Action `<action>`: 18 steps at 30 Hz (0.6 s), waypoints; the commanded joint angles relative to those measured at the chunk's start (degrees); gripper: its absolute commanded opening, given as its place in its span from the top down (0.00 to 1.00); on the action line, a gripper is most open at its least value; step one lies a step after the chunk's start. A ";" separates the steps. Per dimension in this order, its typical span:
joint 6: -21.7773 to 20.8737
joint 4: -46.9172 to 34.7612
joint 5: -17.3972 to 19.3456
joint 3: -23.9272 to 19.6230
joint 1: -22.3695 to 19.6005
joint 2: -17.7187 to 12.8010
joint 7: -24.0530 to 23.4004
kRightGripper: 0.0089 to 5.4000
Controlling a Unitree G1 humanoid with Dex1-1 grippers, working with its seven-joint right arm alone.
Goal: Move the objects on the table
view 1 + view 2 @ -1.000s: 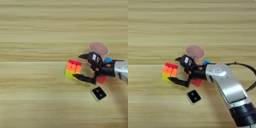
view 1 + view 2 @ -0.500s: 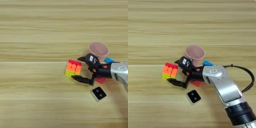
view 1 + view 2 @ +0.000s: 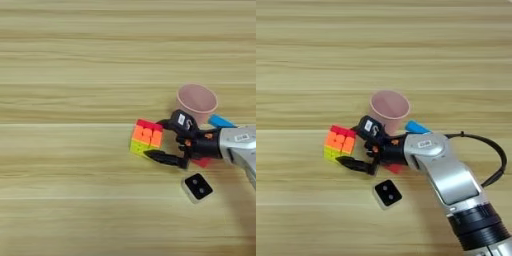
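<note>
Right gripper is spread wide, fingers on the near and far right side of the puzzle cube, not gripping it. Cube sits mid-table, left of the pink cup.

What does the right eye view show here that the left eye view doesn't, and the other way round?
Only the right eye view shows the full silver forearm, its black wrist section and the black cable looping beside it. Only the left eye view shows more bare table to the left of the puzzle cube.

Both show the puzzle cube, the pink cup, a blue thing behind the arm, a red thing partly hidden under the wrist, the small black-and-white block, and the end effector with its fingers open beside the cube.
</note>
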 commanded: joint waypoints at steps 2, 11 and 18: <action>-1.66 -1.49 -0.04 -1.37 -3.69 -0.85 -0.99 0.34; -1.91 -2.68 0.57 -1.90 -3.51 -0.65 -0.35 0.39; -2.44 -4.19 1.47 -2.70 -2.88 -0.39 -0.02 0.39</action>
